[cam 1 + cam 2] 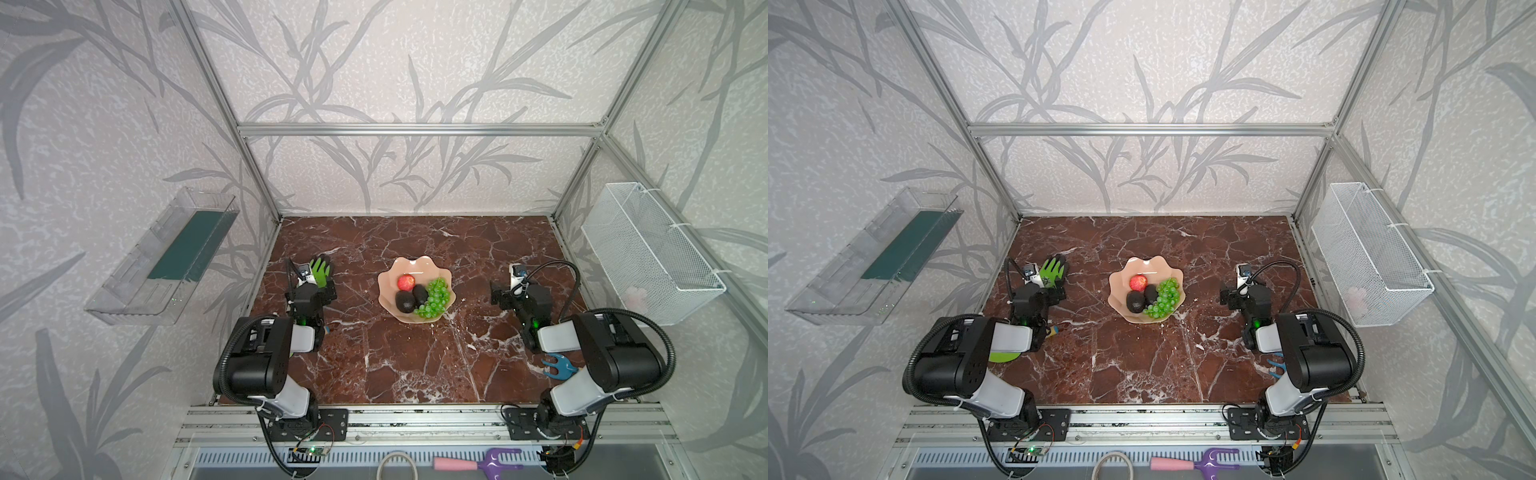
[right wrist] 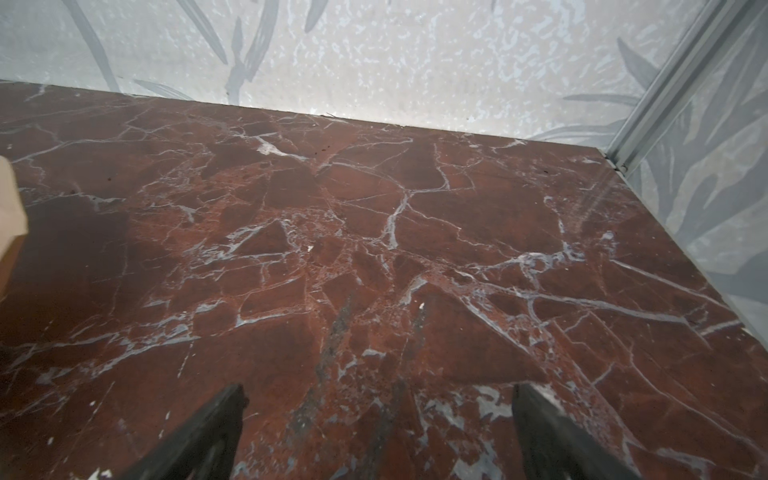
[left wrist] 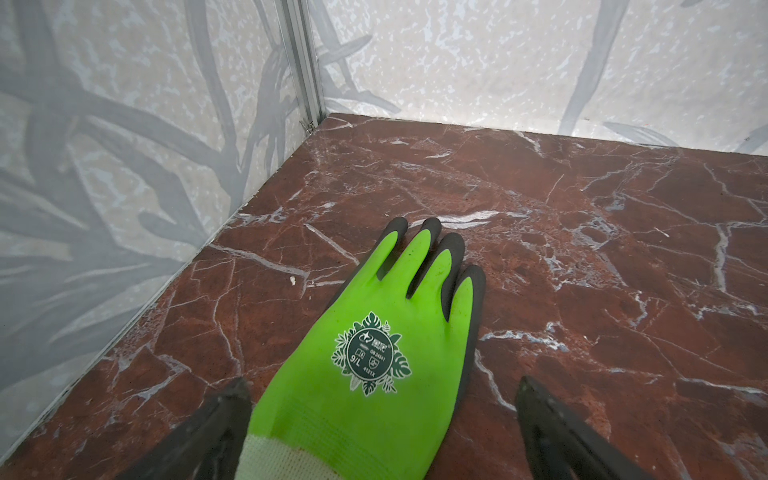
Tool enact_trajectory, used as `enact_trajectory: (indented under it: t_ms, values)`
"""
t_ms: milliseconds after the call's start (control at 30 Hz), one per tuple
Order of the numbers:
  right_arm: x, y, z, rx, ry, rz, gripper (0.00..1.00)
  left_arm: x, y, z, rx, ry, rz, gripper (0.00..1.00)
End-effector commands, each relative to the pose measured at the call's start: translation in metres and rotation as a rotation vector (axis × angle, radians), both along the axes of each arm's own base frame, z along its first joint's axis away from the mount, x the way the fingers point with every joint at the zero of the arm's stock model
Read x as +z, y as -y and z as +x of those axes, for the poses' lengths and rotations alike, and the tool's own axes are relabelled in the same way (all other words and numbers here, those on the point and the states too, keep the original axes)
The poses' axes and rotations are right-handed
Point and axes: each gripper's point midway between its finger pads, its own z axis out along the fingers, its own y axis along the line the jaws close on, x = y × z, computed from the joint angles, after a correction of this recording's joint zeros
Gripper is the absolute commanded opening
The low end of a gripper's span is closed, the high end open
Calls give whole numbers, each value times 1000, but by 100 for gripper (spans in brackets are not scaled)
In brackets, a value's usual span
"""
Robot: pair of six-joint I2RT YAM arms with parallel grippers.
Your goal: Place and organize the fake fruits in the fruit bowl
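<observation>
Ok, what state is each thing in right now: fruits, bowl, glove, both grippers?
fruit bowl: upright, holds all the fruits
red fruit: in bowl
avocados: both in bowl, side by side
grapes: in bowl
green glove: flat on table
left gripper: jaws open, empty, over glove
right gripper: jaws open, empty

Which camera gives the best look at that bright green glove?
The left wrist view: the green glove fills the foreground, lying flat on the marble table, its black fingertips and printed round emblem clear. In both top views only its fingers show, small and distant. The right wrist view misses it entirely.
</observation>
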Motion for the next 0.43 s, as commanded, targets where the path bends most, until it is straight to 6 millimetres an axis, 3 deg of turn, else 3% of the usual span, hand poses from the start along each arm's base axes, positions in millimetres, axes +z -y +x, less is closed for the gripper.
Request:
enact_trajectory:
  t_ms: [0,400]
  values:
    - [13,1,6,-13,30,-7,99,10,0,7,1,31,19,99]
    - [10,4,10,-34,4,-13,99,10,0,7,1,31,19,99]
